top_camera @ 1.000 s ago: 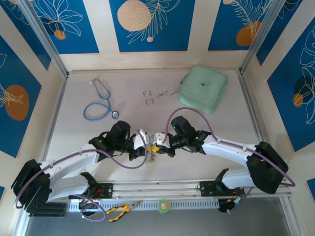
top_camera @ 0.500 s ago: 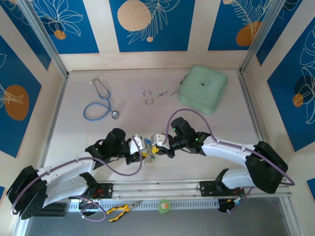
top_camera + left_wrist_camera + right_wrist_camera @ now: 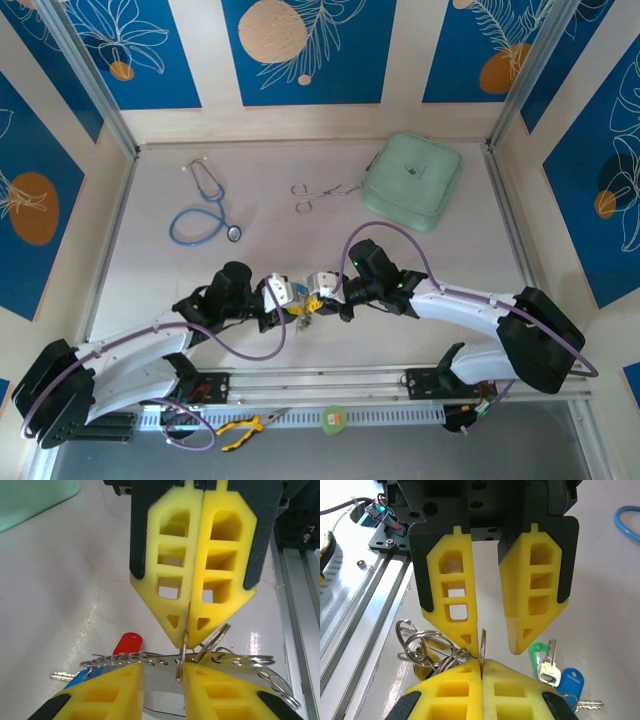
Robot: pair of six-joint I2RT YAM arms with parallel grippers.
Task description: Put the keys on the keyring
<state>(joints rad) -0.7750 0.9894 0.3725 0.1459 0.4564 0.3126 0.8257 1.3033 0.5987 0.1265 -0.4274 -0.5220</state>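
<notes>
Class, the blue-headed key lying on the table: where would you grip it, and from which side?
Grip the blue-headed key by its plastic head, probably from straight above: it lies flat on the table, and the head is broader than the thin blade.

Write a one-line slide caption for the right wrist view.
Right fingers shut on a thin metal ring; left fingers stand apart around it, coloured keys lying beside.
</notes>
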